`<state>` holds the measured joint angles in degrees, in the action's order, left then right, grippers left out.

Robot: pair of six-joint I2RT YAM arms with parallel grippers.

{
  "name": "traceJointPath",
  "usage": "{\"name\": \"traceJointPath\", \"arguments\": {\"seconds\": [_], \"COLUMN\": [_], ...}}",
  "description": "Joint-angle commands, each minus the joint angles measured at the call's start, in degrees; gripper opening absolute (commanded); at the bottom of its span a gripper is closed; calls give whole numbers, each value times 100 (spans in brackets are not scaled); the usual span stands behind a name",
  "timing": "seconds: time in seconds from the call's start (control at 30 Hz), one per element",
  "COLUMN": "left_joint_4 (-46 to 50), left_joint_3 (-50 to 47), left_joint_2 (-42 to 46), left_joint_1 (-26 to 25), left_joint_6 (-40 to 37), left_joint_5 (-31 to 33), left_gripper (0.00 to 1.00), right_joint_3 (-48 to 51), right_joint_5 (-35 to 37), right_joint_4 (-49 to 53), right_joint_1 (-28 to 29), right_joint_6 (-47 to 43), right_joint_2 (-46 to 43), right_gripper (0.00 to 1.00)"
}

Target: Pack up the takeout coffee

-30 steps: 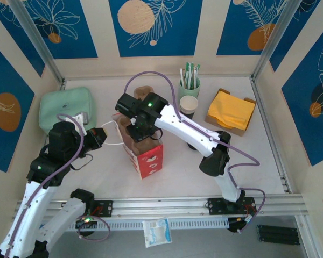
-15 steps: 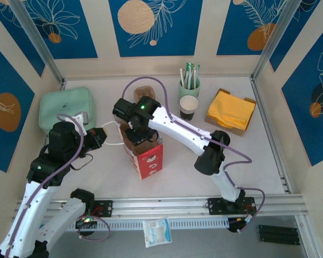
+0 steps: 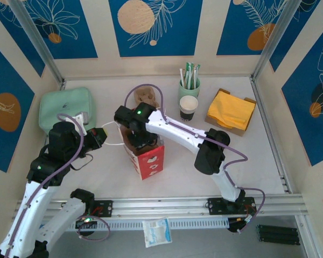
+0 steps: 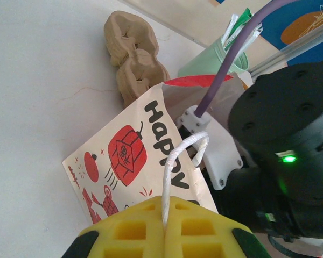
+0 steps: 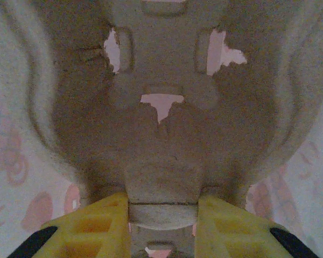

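The left jaws pinch the white handle [image 4: 167, 183] of the paper bag [image 3: 151, 161]. The right jaws grip a brown tray [image 5: 161, 107] inside it. The takeout coffee [image 3: 188, 107] stands at the bag's 1 o'clock.

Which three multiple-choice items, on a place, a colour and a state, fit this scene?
1. Where does the takeout coffee stand? A) inside the gift bag B) on the table beside the green cup of sticks C) on a plate
2. What colour are the napkins? A) blue B) black C) yellow
3. What does the left gripper hold? A) the white handle of the gift bag B) a stick C) nothing
Key: B, it stands apart from the bag, by the sticks; C, the stack is bright yellow; A, its fingers are closed on the cord.
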<state>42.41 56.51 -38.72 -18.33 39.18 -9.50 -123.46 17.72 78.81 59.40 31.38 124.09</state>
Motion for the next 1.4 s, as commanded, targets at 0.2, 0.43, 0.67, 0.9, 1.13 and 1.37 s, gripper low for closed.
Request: {"name": "traceJointPath", "arguments": {"seconds": [0.2,0.43,0.67,0.9,1.13,1.37], "left_joint_4": [-30,-41,-99,-241,-387,-453], "left_joint_3": [-26,-38,-78,-175,-280,-330], "left_joint_2": [24,-1,-7,30,93,80], "left_joint_1": [57,50,53,55,62,56], "left_joint_6": [71,90,119,125,161,195], "left_joint_5": [-140,-158,-134,-48,36,36], "left_gripper": [0,0,0,0,0,0], "right_joint_3": [1035,1534,1258,480,-129,-726], "right_joint_5": [-292,-459,-497,-615,-741,-684], "right_joint_4": [-959,-1269,-1163,-845,-549,-219], "right_joint_1": [-109,-107,-130,-237,-277,-223], "right_joint_6": [433,519,400,178,15,-52], "right_joint_2": [79,206,161,142,72,-152], "right_gripper": [29,39,54,61,64,64]}}
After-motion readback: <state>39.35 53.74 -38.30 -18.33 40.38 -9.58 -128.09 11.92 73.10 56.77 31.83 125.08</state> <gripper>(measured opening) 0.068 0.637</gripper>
